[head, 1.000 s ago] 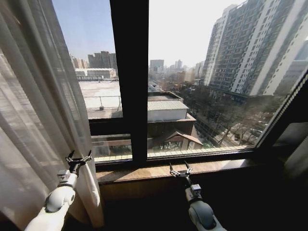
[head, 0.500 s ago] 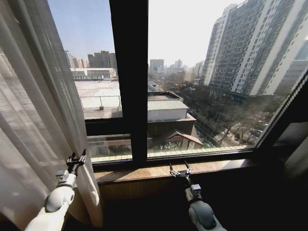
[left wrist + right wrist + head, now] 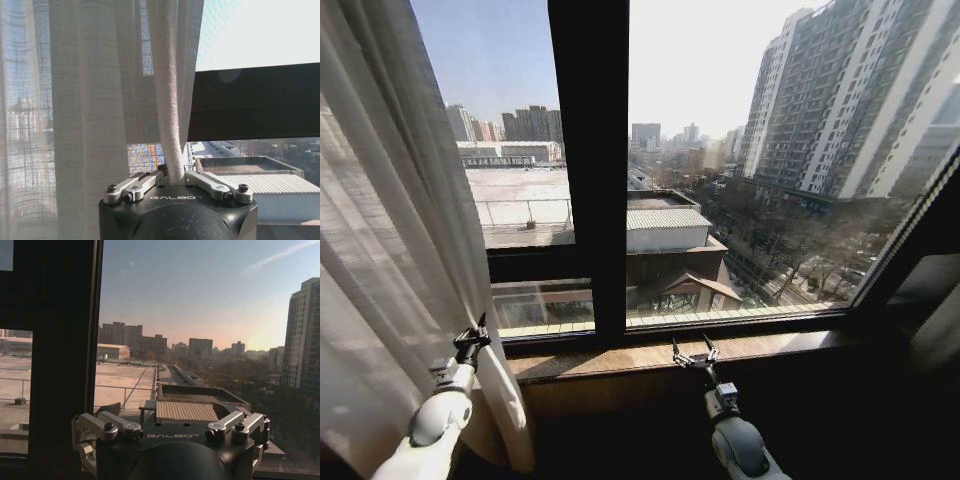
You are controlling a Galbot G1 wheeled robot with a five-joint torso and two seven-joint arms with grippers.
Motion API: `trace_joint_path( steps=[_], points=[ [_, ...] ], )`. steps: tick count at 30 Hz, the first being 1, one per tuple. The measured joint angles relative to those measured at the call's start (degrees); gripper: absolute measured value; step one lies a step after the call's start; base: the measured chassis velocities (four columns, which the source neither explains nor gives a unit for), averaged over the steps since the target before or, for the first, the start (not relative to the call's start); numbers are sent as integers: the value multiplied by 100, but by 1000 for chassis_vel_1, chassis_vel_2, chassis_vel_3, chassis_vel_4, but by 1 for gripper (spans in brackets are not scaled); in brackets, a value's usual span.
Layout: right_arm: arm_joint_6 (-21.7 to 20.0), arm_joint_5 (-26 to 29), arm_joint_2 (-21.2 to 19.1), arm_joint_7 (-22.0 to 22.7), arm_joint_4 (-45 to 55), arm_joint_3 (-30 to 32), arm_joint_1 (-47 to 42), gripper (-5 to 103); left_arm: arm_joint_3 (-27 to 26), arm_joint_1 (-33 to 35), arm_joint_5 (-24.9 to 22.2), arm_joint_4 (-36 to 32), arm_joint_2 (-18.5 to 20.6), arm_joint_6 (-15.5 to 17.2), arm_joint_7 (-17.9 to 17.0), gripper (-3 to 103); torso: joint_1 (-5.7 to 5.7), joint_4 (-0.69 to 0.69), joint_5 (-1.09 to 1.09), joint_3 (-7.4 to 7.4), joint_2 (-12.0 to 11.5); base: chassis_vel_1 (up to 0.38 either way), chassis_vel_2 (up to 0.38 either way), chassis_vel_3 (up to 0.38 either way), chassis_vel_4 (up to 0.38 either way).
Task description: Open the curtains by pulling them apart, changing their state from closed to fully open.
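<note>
1. Curtains (image 3: pixel 390 230) of sheer white pleated fabric are gathered at the left side of the window, hanging from the top of the head view down past the sill (image 3: pixel 720 350).
2. The left gripper (image 3: pixel 475 338) is seen low at the curtains' inner edge, its fingers clenched on a fold of the fabric.
3. In the left wrist view, a narrow bunched pleat of the curtains (image 3: pixel 167 100) is pinched between the two closed fingers (image 3: pixel 135 184) of the left gripper (image 3: pixel 175 179) and rises straight up from them (the light shows through the weave).
4. The dark central window frame (image 3: pixel 588 160) stands just right of the curtains' edge, with bare glass between them.
5. The right gripper (image 3: pixel 695 355) is held over the wooden sill, near the base of the frame and well apart from the curtains.
6. In the right wrist view the fingers (image 3: pixel 107 426) of the right gripper (image 3: pixel 172 427) are spread and nothing lies between them; they appear released, though the fingertips are small in the head view.
7. City buildings (image 3: pixel 840 100) are seen through the uncovered glass on the right.
</note>
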Motion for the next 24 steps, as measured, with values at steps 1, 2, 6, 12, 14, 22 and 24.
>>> trace_joint_path(
  steps=[1, 2, 6, 12, 14, 22, 24],
  points=[
    [0, 0, 0, 0, 0, 0, 0, 100, -7, 8, -3, -7, 0, 0, -4, 0, 0, 0, 0, 0, 0, 0, 0, 0, 0],
    [0, 0, 0, 0, 0, 0, 0, 100, -7, 8, -3, -7, 0, 0, -4, 0, 0, 0, 0, 0, 0, 0, 0, 0, 0],
    [0, 0, 0, 0, 0, 0, 0, 100, -24, 27, -3, -25, -11, 0, -18, 0, 0, 0, 0, 0, 0, 0, 0, 0, 0],
    [0, 0, 0, 0, 0, 0, 0, 100, -53, 50, 5, -42, -16, 1, -24, 0, 0, -1, 0, 0, 0, 0, 0, 0, 0],
    [0, 0, 0, 0, 0, 1, 0, 100, -56, 50, 11, -42, -16, -9, -25, 0, 0, -1, 0, 0, 0, 30, 54, -52, -53],
    [0, 0, 0, 0, 0, 0, 0, 100, -92, 95, 14, -56, -31, -23, -50, 0, 0, -1, 1, 0, 0, 148, 146, -133, -147],
    [0, 0, 0, 0, 0, 1, 0, 100, -103, 118, 18, -67, -38, -29, -52, 0, 1, -1, 1, 0, 0, 235, 226, -215, -260]
  ],
)
